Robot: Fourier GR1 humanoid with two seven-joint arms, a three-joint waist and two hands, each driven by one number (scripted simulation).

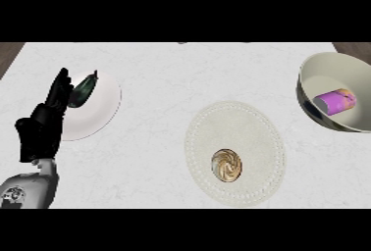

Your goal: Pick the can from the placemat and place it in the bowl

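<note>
My left hand (45, 122): by the desk's left edge, fingers straight and upright, resting open and holding nothing.
Plate (98, 117): white, just beside that hand, carrying a dark green vegetable (82, 91) at its upper part.
Placemat (235, 120): pale oval with a beaded rim, mid-desk toward the near edge; only a round brown swirled pastry (226, 164) sits on it, no can.
Bowl (319, 63): pale, at the desk's right edge toward the far corner.
Can (334, 102): purple-labelled with an orange band, lying on its side inside the bowl, long axis running roughly left to right.
My right hand: not in sight.
Key relation: the can lies far right of my left hand, well apart, across the placemat.
Judgement: the can already rests in the bowl, so placing looks done.
</note>
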